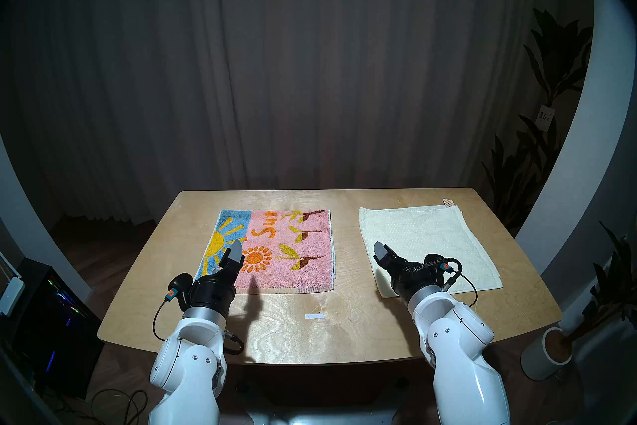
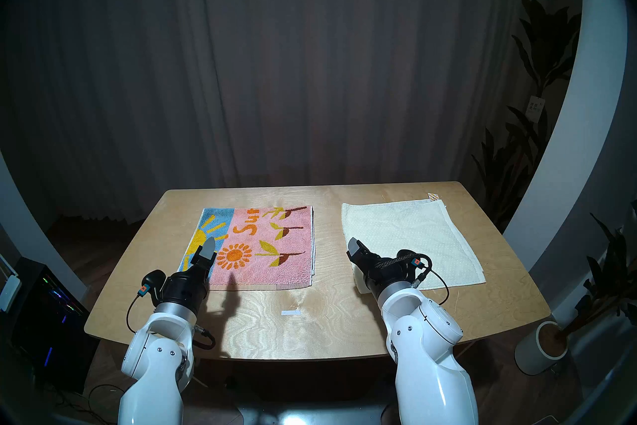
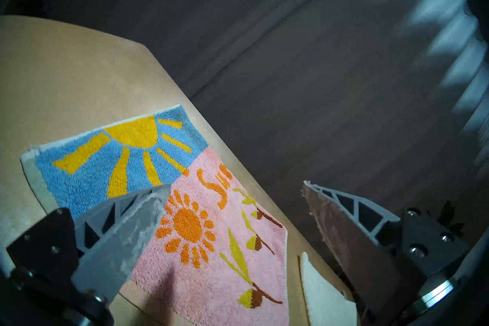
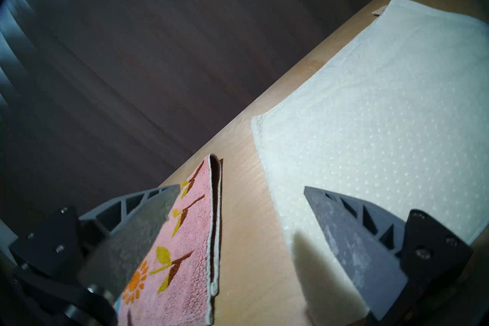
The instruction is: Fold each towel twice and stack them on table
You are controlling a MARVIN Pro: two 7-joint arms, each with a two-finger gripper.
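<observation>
Towels flat on table (image 1: 331,327), well apart, patterned towel (image 1: 293,252) left, cream towel (image 1: 431,241) right.
Soft, light, limp terry; best pinched at corners. Left gripper (image 3: 232,214) and right gripper (image 4: 238,214) wide, empty, above near edges.

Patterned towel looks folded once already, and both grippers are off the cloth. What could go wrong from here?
1. The patterned towel has loose doubled edges on its right side; pinching only the top layer could undo the first fold.
2. The cream towel lies flat, near the table's far right corner; dragging could slide it off.
3. The open left gripper and right gripper hang above; a shallow descent may miss the cloth.
</observation>
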